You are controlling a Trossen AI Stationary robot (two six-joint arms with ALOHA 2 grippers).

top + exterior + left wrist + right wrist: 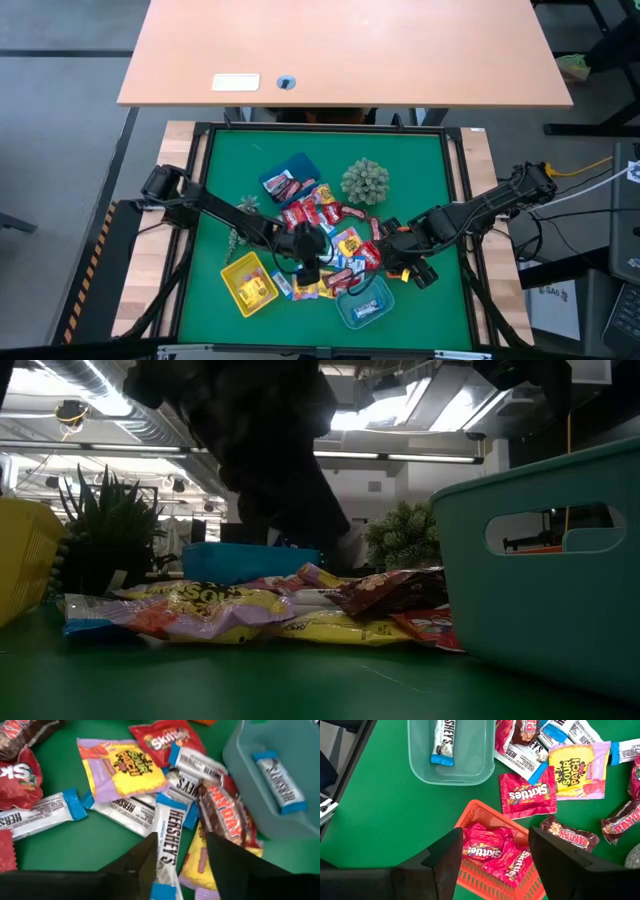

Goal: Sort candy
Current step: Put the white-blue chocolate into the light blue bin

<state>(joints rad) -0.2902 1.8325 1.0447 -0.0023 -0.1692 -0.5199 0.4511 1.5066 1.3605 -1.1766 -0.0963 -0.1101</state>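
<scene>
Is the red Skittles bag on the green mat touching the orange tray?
Touching. In the right wrist view the Skittles bag has its lower corner lying over the orange tray's rim.

Left claw (177,852) open, low, right claw (495,850) open, hovering

1. The high view looks straight down on the whole table.
2. The low view sits at mat level, close to the candy (300,610).
3. Both wrist views look down closely, sharing the teal tray (240,765).
</scene>
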